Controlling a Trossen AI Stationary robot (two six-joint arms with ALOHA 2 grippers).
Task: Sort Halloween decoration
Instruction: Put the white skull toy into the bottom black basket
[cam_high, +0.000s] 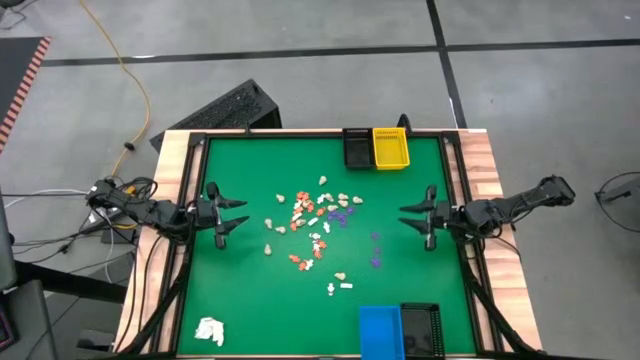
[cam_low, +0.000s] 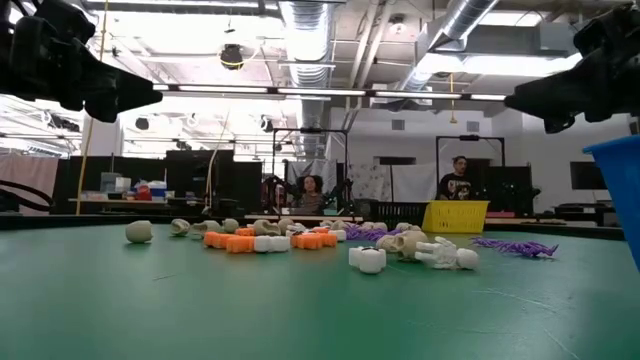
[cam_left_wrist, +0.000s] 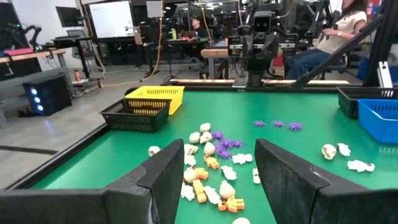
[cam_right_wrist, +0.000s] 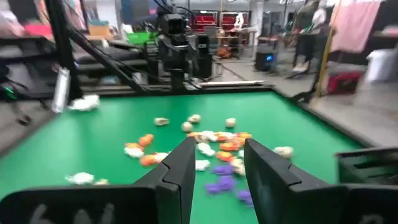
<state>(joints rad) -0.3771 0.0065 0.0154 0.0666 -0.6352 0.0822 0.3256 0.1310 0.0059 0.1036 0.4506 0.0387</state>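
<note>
The Halloween decoration is a scatter of tiny orange, white, cream and purple pieces lying on the green table top around its middle. It also shows in the low view. My left gripper hovers above the table's left side, pointing level at the pile, and stands open with nothing between its fingers. My right gripper hovers above the table's right side, facing the pile. It is open with a narrower gap, also with nothing in it.
A black bin and a yellow bin stand at the far edge. A blue bin and another black bin stand at the near edge. A white wadded lump lies near the near left corner. People sit beyond the table.
</note>
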